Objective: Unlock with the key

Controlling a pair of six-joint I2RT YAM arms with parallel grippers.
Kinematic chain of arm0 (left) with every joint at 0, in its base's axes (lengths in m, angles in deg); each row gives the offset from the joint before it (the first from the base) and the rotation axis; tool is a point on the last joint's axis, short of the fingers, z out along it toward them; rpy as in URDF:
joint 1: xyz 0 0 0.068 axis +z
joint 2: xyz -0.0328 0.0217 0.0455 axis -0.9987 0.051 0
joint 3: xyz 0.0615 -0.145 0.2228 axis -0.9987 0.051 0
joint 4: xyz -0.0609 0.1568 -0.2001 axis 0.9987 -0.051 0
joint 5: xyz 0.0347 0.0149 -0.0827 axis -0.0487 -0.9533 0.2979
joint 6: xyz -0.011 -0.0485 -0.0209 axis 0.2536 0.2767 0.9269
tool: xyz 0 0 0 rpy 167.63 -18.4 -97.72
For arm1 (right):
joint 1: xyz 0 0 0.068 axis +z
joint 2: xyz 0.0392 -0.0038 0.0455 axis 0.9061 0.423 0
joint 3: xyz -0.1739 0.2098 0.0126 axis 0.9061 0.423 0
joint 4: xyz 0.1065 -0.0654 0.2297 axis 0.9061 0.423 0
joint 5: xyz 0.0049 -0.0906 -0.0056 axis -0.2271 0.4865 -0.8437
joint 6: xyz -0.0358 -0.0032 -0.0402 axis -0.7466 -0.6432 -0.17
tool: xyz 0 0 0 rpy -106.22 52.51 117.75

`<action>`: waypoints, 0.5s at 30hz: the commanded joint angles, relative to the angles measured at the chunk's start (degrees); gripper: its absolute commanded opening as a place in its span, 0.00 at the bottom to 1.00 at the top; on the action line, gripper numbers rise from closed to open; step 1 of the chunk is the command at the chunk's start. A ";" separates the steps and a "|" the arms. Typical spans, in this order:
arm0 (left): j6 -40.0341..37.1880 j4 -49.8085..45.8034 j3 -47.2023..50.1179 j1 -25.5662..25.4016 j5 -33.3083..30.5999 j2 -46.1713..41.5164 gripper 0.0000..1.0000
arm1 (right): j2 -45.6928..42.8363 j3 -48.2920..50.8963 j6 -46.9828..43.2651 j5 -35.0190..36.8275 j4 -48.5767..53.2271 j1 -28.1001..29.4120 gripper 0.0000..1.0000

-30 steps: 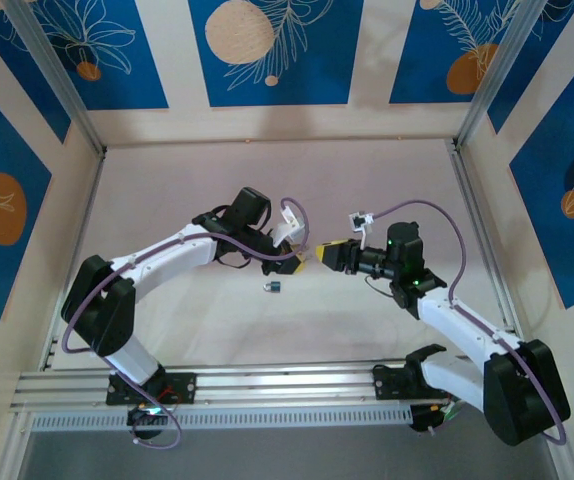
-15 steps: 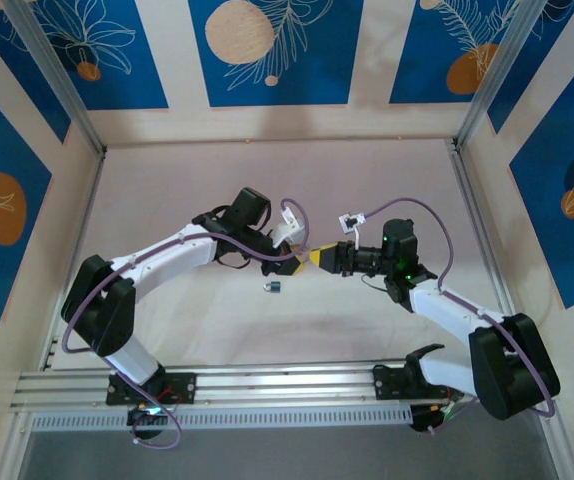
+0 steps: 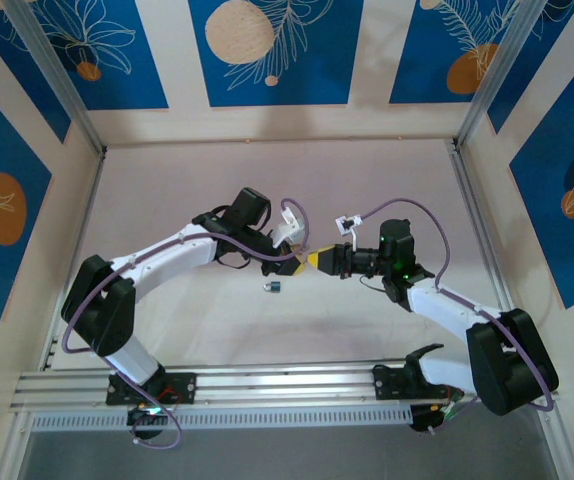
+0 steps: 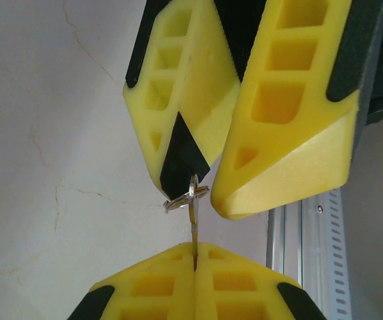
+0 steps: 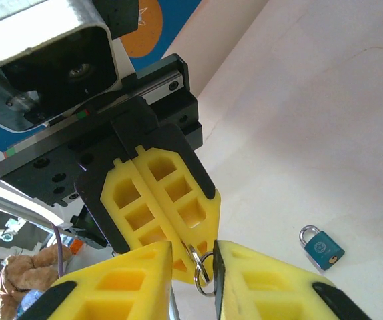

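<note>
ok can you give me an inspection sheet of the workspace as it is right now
surface: pale table, fine cracks
job's things: key held between the two grippers; padlock lying on the table, shackle closed
clutter: nothing seen
grippers: left gripper shut on the key's blade; right gripper jaws slightly apart around its ring
cables: purple cables loop above both wrists
surroundings: blue leaf-print panels; metal rail at near edge

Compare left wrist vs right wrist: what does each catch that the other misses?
Left wrist: the key blade pinched in the shut left pincer. Right wrist: the teal padlock lying flat, apart from both pincers. Both: the table, and the key ring sitting between the parted fingers of the right pincer.
</note>
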 commanded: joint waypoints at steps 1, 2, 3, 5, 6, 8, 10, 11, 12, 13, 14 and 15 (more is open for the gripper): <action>-0.89 -0.32 -0.86 0.49 2.61 -0.23 0.00 | 0.44 -1.81 -0.81 -1.59 0.41 0.50 0.22; -0.81 -0.22 -0.84 0.44 2.61 -0.25 0.00 | 0.36 -2.03 -0.83 -1.67 0.65 0.69 0.21; -0.75 -0.17 -0.81 0.46 2.64 -0.26 0.00 | 0.35 -2.09 -0.91 -1.64 0.89 0.76 0.20; -0.55 0.07 -0.70 0.44 2.83 -0.12 0.00 | 0.17 -2.37 -1.22 -1.68 1.49 0.94 0.18; -0.55 0.14 -0.68 0.45 2.97 -0.11 0.00 | 0.08 -2.41 -1.40 -1.63 1.73 1.02 0.17; -0.52 0.09 -0.76 0.44 3.18 -0.05 0.00 | -0.24 -2.57 -1.52 -1.57 2.14 1.02 0.15; -0.62 0.07 -0.68 0.44 3.10 -0.03 0.00 | -0.67 -2.59 -1.70 -1.30 2.57 1.11 0.13; -0.55 0.02 -0.62 0.44 3.10 0.01 0.00 | -0.86 -2.55 -1.76 -1.08 2.83 1.07 0.13; -0.58 0.05 -0.75 0.46 3.18 0.06 0.00 | -1.04 -2.55 -1.88 -0.98 3.02 1.08 0.12; -0.71 0.04 -0.72 0.46 3.28 0.01 0.00 | -1.22 -2.60 -2.03 -0.72 3.35 1.10 0.11; -0.63 0.07 -0.68 0.45 3.27 0.02 0.00 | -1.36 -2.67 -2.06 -0.56 3.57 1.14 0.10; -0.70 0.03 -0.69 0.45 3.23 0.05 0.00 | -1.45 -2.71 -2.20 -0.55 3.82 1.11 0.09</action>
